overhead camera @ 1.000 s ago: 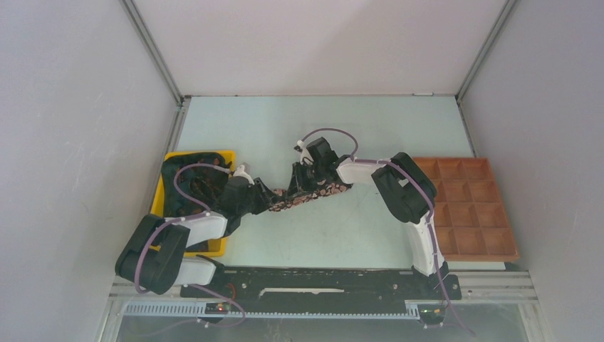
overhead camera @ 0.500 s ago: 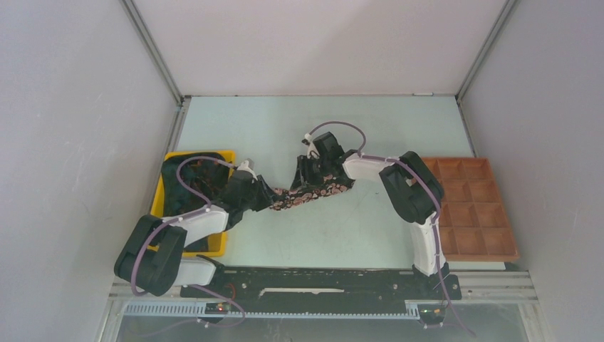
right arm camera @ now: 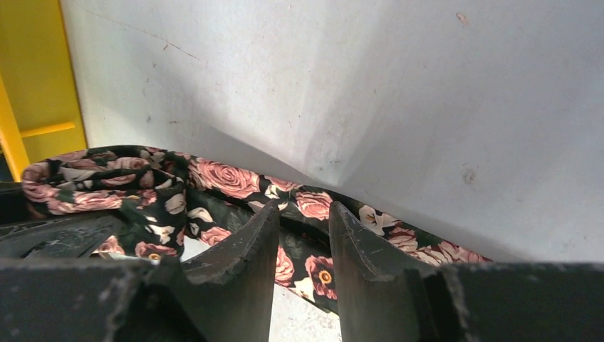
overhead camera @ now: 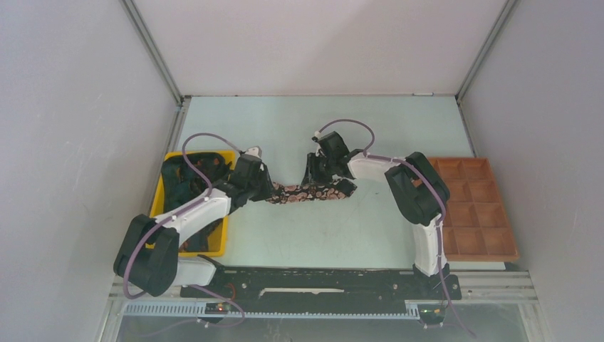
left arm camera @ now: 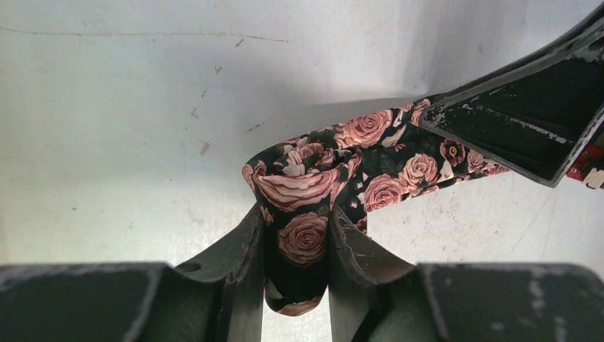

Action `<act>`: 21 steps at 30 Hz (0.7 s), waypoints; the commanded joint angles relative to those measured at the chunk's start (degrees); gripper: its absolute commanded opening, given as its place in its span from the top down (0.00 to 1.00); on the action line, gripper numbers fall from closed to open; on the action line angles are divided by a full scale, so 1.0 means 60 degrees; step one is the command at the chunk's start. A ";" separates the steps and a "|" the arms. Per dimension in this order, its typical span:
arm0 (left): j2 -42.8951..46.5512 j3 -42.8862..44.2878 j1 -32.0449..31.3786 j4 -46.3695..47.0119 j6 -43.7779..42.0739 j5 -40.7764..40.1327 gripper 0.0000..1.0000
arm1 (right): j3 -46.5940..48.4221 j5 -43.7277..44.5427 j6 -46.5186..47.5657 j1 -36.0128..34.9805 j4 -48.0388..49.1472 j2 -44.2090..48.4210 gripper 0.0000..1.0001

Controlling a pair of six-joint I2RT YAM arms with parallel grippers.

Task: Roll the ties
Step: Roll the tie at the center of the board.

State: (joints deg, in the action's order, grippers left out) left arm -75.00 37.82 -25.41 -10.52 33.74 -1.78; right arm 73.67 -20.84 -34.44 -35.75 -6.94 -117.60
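**Left gripper** (left arm camera: 295, 231): jaws nearly closed, pinching the curled end of the tie (left arm camera: 388, 160). The tie lies stretched across the table (overhead camera: 320, 128), right of the yellow bin (overhead camera: 157, 203). **Right gripper** (right arm camera: 304, 214): jaws slightly parted, nothing visibly held, tips over the strip. Risk: the loose first turn may unwind or slip out if the strip is dragged instead of wound.

Pale green table (overhead camera: 370, 128) — plain white walls (overhead camera: 320, 43) on three sides.
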 commanded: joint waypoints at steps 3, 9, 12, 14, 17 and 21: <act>-0.0218 0.0802 -0.0097 -0.1592 -0.1019 -0.1174 0.77 | -0.0442 0.1494 -0.0054 -0.0266 -0.1326 0.0396 0.65; -0.0701 0.1484 -0.0343 -0.2225 -0.1363 -0.1891 0.77 | -0.0450 0.1447 -0.0049 -0.0259 -0.1393 0.0609 0.65; -0.0952 0.1895 -0.0636 -0.2682 -0.1521 -0.2488 0.77 | -0.0456 0.1437 -0.0005 -0.0166 -0.1362 0.0871 0.66; -0.1193 0.2206 -0.0841 -0.3014 -0.1577 -0.2936 0.78 | -0.0457 0.1408 0.0046 -0.0051 -0.1357 0.1114 0.66; -0.1669 0.2729 -0.1209 -0.3692 -0.1681 -0.3875 0.78 | -0.0463 0.1549 0.0125 0.0153 -0.1546 0.1579 0.65; -0.2332 0.3349 -0.1570 -0.4342 -0.1770 -0.4919 0.78 | -0.0468 0.1831 0.0248 0.0467 -0.1924 0.1969 0.65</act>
State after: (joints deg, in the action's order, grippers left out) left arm -85.97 53.69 -32.86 -30.50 25.34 -20.86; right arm 70.81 -13.13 -34.68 -34.85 -15.79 -111.09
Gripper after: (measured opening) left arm 0.334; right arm 0.347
